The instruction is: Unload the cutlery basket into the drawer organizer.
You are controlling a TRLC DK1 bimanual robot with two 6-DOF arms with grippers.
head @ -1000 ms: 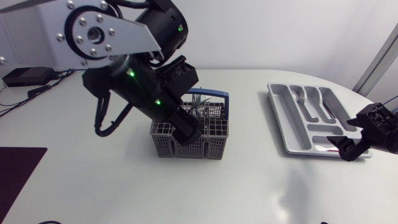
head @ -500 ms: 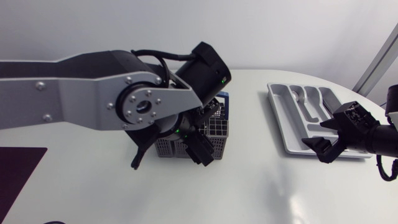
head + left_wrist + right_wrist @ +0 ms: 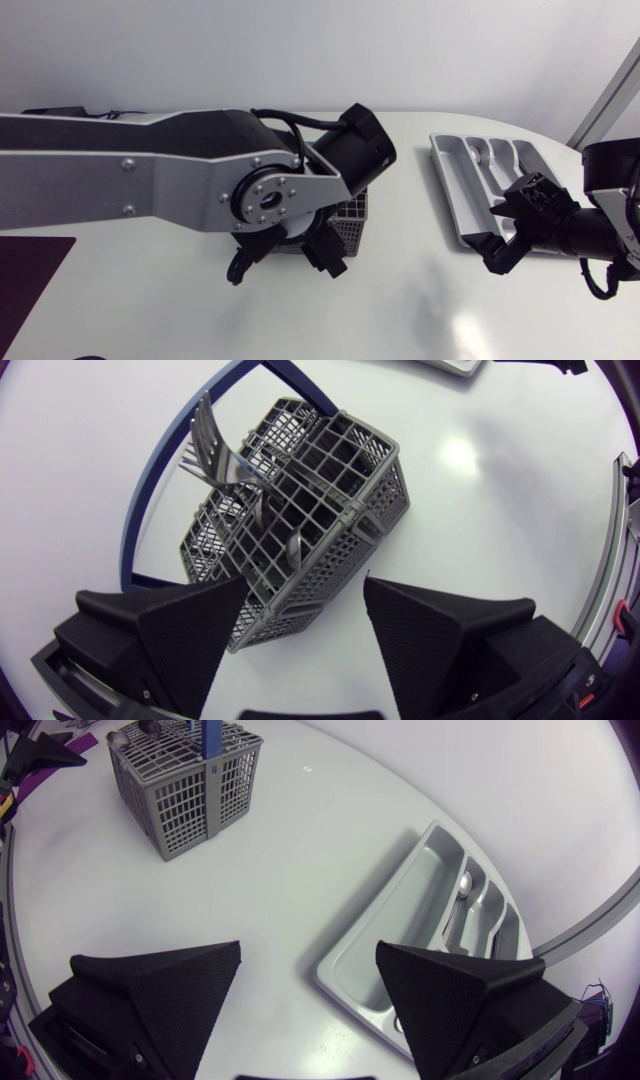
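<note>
My left gripper [image 3: 305, 595] hangs open over the grey mesh basket [image 3: 320, 480] mid-table, that arm [image 3: 150, 185] hiding most of it from above, forks [image 3: 212, 445] leaning by its blue handle [image 3: 143, 500], while my right gripper [image 3: 308, 955] gapes beside the grey organizer [image 3: 395, 935] at the far right.

Robotics lab bench. Evidence: plain white table [image 3: 400, 310] with left arm [image 3: 130, 185] and right arm [image 3: 610, 235] over it, and a cutlery basket [image 3: 185, 785] on top.
</note>
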